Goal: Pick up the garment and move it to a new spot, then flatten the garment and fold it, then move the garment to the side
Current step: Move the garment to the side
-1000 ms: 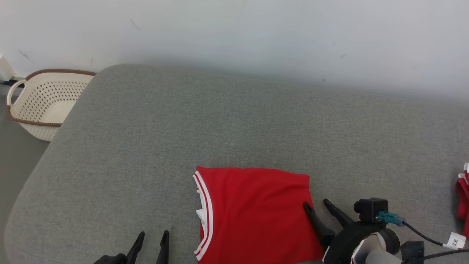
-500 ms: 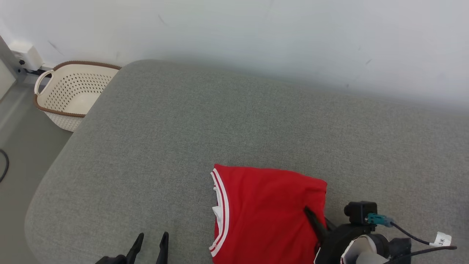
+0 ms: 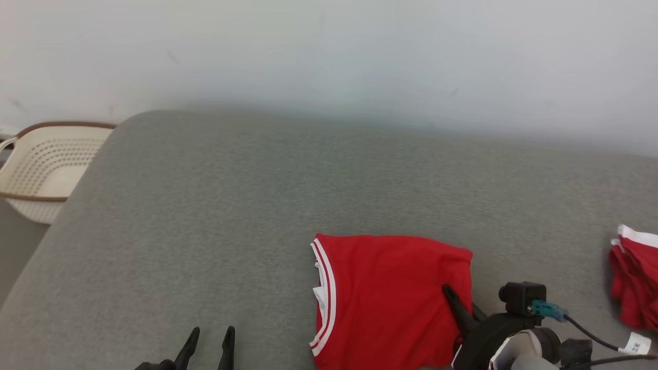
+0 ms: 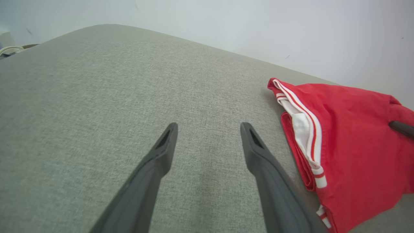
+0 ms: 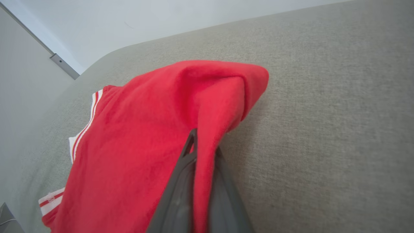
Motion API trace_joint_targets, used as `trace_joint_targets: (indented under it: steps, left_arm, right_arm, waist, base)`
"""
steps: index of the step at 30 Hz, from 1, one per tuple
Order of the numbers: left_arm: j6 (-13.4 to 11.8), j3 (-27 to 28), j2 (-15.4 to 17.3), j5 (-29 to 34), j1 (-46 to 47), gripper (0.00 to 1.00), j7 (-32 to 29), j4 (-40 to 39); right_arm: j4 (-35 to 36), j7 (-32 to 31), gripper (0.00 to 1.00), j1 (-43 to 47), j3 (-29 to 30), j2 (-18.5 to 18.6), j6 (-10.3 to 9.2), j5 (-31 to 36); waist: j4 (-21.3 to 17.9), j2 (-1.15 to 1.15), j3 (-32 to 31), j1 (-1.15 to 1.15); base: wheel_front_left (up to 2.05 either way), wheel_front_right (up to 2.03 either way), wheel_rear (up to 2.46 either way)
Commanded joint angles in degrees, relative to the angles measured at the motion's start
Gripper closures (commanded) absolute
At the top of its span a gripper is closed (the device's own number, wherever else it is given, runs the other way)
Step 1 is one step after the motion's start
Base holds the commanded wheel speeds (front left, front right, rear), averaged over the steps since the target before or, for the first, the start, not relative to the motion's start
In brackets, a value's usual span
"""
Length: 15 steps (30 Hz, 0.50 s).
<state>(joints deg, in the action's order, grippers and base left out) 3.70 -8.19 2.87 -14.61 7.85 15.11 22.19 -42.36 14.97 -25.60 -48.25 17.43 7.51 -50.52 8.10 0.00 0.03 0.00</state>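
The garment is a folded red shirt with white-striped trim, lying near the front of the grey cushion. My right gripper is shut on the garment's right edge. In the right wrist view the red cloth is pinched between the two dark fingers and rises in a fold above them. My left gripper stands open to the left of the garment, over bare cushion. In the left wrist view its jaws are spread with nothing between them, and the garment lies to their right.
A cream perforated basket with a brown rim stands off the cushion's left edge. Another bunch of red cloth lies at the far right. A white wall runs behind the cushion. A tagged cable trails from my right wrist.
My right gripper has gone from open beside the garment's right edge to shut on that edge. The head camera has shifted. The left gripper has stayed open.
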Motion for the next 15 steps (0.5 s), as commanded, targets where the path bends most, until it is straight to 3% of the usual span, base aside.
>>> trace_joint_targets:
  steps: [1, 15]
  left_arm:
    - [-0.2, 0.1, 0.1, -0.3, -1.2, 0.00, 0.0, -0.1]
    - [-0.8, -0.6, 0.1, -0.2, 0.3, 0.00, 0.0, -2.0]
  right_arm:
    - [0.0, 0.3, 1.00, 0.9, -0.1, -0.1, -0.05, 0.4]
    - [-0.1, 0.3, 1.00, 1.8, -1.5, 0.3, -0.05, 0.7]
  waist:
    - [-4.6, 0.00, -0.9, 0.00]
    - [-20.8, 0.00, -0.4, 0.00]
  base:
    - [0.00, 0.00, 0.00]
    - [0.00, 0.00, 0.00]
